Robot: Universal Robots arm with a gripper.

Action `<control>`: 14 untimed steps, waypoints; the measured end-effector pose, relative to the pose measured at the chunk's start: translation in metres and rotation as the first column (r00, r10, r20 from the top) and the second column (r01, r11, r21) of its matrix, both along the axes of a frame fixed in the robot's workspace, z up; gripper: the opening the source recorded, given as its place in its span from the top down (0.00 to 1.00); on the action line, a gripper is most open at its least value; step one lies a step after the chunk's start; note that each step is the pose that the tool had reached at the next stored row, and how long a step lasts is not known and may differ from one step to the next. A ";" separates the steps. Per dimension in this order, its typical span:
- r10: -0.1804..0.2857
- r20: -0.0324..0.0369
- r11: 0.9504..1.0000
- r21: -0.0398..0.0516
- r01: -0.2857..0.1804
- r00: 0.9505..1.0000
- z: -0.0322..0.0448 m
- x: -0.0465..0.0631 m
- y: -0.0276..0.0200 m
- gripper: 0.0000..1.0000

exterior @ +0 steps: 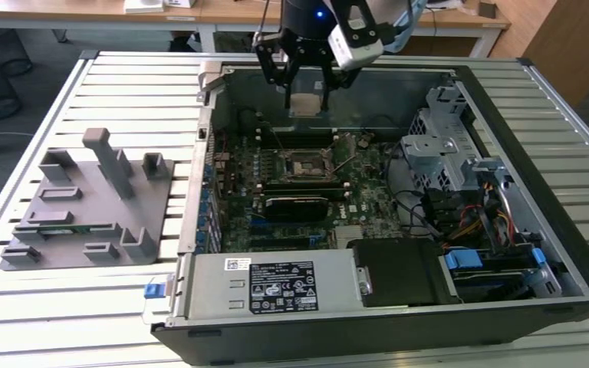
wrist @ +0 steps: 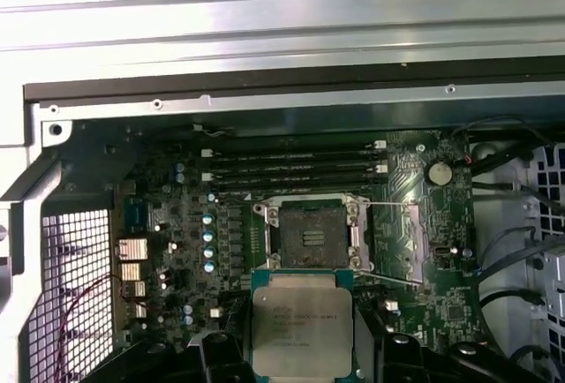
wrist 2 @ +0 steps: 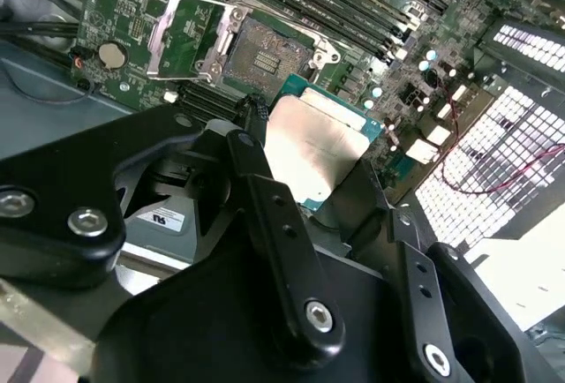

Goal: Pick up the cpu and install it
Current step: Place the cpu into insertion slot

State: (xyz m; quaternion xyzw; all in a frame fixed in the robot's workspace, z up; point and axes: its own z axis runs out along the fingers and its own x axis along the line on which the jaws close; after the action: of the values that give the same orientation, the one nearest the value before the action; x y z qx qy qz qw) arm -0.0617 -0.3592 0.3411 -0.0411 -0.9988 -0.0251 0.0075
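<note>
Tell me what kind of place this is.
Probably a robotics lab set up for computer assembly: an open desktop computer case on a slatted metal table, a grey parts fixture, office desks behind.

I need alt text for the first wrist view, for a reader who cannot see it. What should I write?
The gripper holds the cpu, a square silver chip, above a green motherboard inside an open computer case. The empty socket lies close to the chip, its cover swung open.

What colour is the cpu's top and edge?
Dull silver top, green edge on the cpu; clearest in the first wrist view.
</note>
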 end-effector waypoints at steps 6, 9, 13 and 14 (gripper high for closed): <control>-0.094 0.000 0.996 0.000 0.094 0.996 -0.0005 0.000 0.0000 0.46; -0.129 0.000 0.992 0.000 0.129 0.992 -0.0008 0.000 0.0001 0.46; -0.165 0.000 0.986 0.000 0.165 0.986 -0.0010 0.000 0.0003 0.46; -0.172 0.000 0.985 0.000 0.172 0.985 -0.0011 0.000 0.0003 0.46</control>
State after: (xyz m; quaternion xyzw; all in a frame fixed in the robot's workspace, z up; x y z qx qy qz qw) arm -0.0618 -0.3588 0.3400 -0.1271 -0.9915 -0.0256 0.0053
